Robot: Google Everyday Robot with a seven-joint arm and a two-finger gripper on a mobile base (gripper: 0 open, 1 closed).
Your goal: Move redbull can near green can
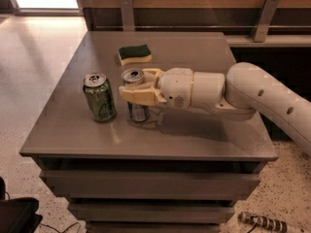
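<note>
From the near edge of the surface point(194, 140) inward: my pincer point(135, 83) is opening around the redbull can point(138, 111), which stands just beside the green can point(99, 97). I judge that pushing closer could topple the green can, and a careless release could tip the slim one. The sponge point(134, 54) sits behind, apart.

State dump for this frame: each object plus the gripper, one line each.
redbull can: upright, being released, close beside the green can, not touching it.
green can: upright on the table, free.
sponge: flat, green side up, behind the cans, untouched.
gripper: opening around the redbull can, above the table's middle.
</note>
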